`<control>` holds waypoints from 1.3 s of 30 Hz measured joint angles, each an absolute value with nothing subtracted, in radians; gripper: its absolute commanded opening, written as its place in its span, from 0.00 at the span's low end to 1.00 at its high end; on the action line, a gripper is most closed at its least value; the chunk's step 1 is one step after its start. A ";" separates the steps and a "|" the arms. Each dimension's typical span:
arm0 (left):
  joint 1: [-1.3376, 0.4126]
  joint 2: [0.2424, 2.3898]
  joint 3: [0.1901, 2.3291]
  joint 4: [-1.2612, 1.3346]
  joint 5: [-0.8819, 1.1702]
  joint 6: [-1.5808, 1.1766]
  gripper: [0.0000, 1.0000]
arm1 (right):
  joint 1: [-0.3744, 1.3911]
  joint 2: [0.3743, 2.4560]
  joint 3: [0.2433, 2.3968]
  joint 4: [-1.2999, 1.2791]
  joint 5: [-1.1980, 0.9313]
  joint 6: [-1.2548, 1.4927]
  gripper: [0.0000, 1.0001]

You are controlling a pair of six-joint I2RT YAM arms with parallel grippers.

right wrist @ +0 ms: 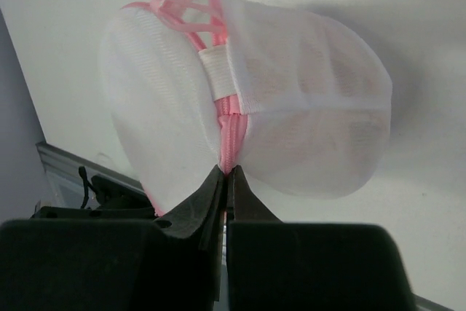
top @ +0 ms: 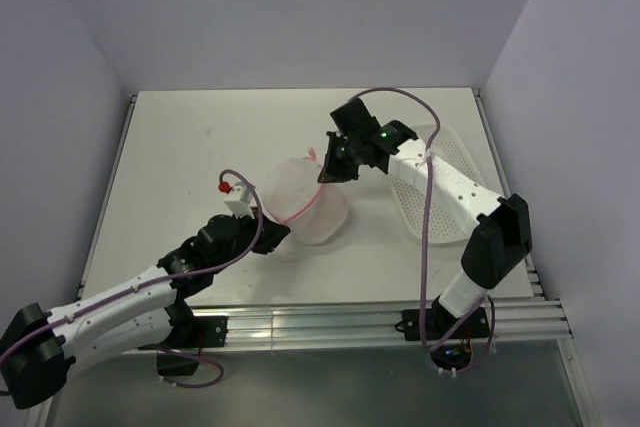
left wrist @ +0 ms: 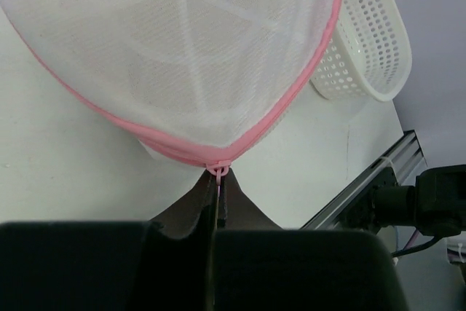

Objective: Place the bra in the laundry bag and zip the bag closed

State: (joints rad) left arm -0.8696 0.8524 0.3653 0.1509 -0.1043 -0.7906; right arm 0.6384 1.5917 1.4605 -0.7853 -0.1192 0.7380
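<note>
Top external: laundry bag (top: 305, 199) sits mid-table (top: 190, 137), strung between both arms. Left gripper (top: 272, 232) is at its near-left edge, right gripper (top: 330, 169) at its far edge by the pink loop. White basket (top: 452, 142) is off to the right behind the right arm. Risk: both arms pull against each other, so too much pull could lift or drag the light bag instead of running the zip

Left wrist: jaws pressed together on the small pink zipper pull (left wrist: 218, 171) at the bag's rim, mesh dome filling the view above. The pink rim to the left looks doubled, maybe unzipped there, can't tell for sure. Risk: the pull tab is tiny and could slip out of the fingertips, or loose mesh could snag in the slider and jam it

Right wrist: jaws closed flat, pinching the pink zipper rim (right wrist: 229, 132) below the white tab (right wrist: 215, 71). Faint peach tint through the mesh is likely the bra (right wrist: 313, 78), inside the bag. Risk: the thin rim slides out of this pinch, so the bag follows the left arm and the zip stalls; fabric near the seam could also catch in the teeth
</note>
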 measured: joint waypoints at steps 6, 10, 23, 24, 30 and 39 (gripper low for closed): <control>-0.865 0.709 0.417 -0.017 -0.161 -0.784 0.00 | 0.621 1.757 1.676 -0.802 -0.231 0.675 0.00; -0.862 0.684 0.506 -0.099 -0.174 -0.765 0.00 | 0.619 1.845 1.812 -0.815 -0.304 0.645 0.10; -0.882 0.956 0.521 -0.004 -0.072 -0.757 0.00 | 0.588 1.768 1.674 -0.763 -0.177 0.653 0.62; -0.882 0.966 0.518 0.007 -0.067 -0.758 0.00 | 0.588 1.737 1.629 -0.760 -0.173 0.662 0.62; -0.883 0.974 0.515 0.060 -0.044 -0.762 0.00 | 0.597 1.456 1.329 -0.675 -0.188 0.764 0.62; -0.891 0.972 0.510 0.098 -0.024 -0.764 0.00 | 0.733 1.270 1.032 -0.454 -0.253 1.022 0.62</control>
State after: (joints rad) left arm -0.8913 0.9722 0.5098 0.0978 -0.0242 -0.7635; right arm 0.7334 1.2697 1.0321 -0.4541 -0.2535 1.0218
